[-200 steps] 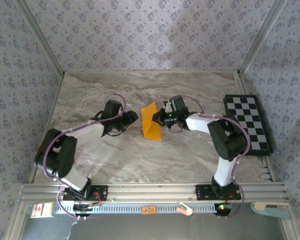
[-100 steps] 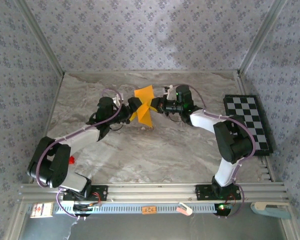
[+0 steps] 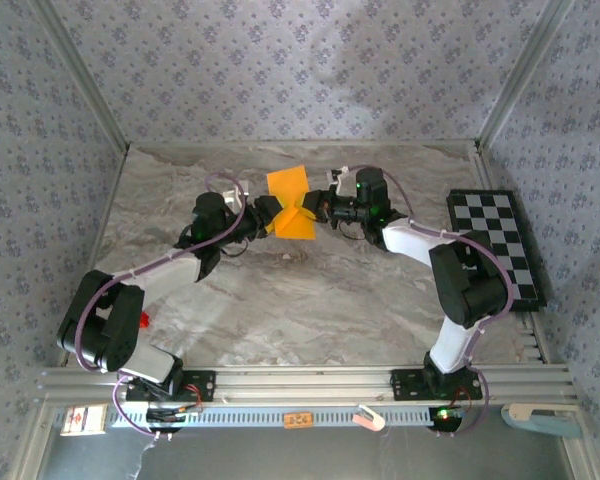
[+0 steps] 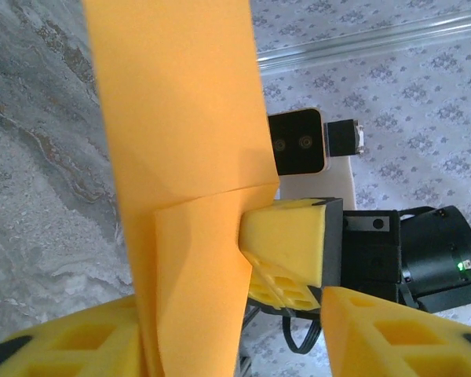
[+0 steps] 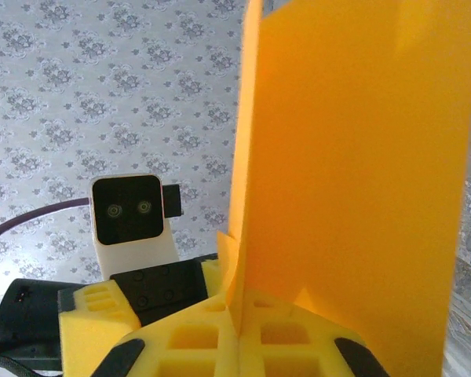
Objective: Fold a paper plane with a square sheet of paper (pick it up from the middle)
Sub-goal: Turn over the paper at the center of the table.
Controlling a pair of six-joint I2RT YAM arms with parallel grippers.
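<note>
Top view, far-centre of the grey marbled desk [image 3: 280, 300]: left gripper [image 3: 269, 213] reaches in from the left, black body w/ yellow foam fingers, tip right at the thin orange-yellow sheet of paper [image 3: 289, 188], partly folded. Left wrist cam: its fingers [image 4: 102, 326] stand apart, released. The sheet runs up btwn them, lying against the left-hand finger w/ a clear gap to the other one, so no pinch. The sheet is held up over the desk btwn the two grippers, one flat panel toward the back wall, a folded flap lower, crease across the middle. Right gripper [image 3: 317, 208] meets it from the right, clenched on the sheet. Right wrist cam shows both yellow fingers pressed together w/ the paper's edge caught in the seam, sheet standing upright above them. Far right, a black-and-white checkerboard [image 3: 495, 245] lies flat at the desk edge, well apart from both grippers.
</note>
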